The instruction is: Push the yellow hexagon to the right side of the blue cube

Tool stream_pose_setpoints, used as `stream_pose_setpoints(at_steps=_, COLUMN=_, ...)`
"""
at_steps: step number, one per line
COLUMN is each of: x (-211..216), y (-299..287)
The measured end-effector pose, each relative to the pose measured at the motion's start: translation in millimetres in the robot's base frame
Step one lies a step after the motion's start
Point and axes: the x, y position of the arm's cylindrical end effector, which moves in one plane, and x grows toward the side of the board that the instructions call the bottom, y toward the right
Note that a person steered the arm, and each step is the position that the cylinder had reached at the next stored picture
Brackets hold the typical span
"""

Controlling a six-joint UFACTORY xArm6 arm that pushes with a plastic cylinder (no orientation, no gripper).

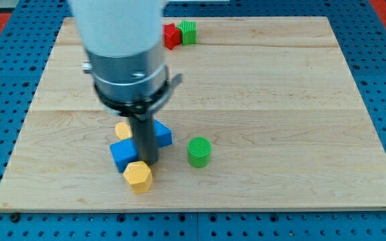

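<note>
The yellow hexagon (138,176) lies near the board's bottom edge, touching the lower right corner of the blue cube (122,152). My tip (149,162) stands just above the hexagon's upper right and against the cube's right side. A second blue block (163,134) sits right of the rod, partly hidden by it. Another yellow block (122,130) peeks out left of the rod, above the cube; its shape is partly hidden.
A green cylinder (198,151) stands to the right of the cluster. A red block (171,35) and a green block (188,31) touch each other at the top of the wooden board (280,100). The arm's grey and white body covers the upper left.
</note>
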Motion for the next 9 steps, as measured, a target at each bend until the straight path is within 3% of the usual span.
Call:
stream_pose_setpoints(at_steps=3, x=-22, y=-74)
stream_pose_setpoints(at_steps=6, x=-13, y=-84)
stream_pose_setpoints(at_steps=7, x=-17, y=9)
stream_pose_setpoints(at_steps=9, x=41, y=43)
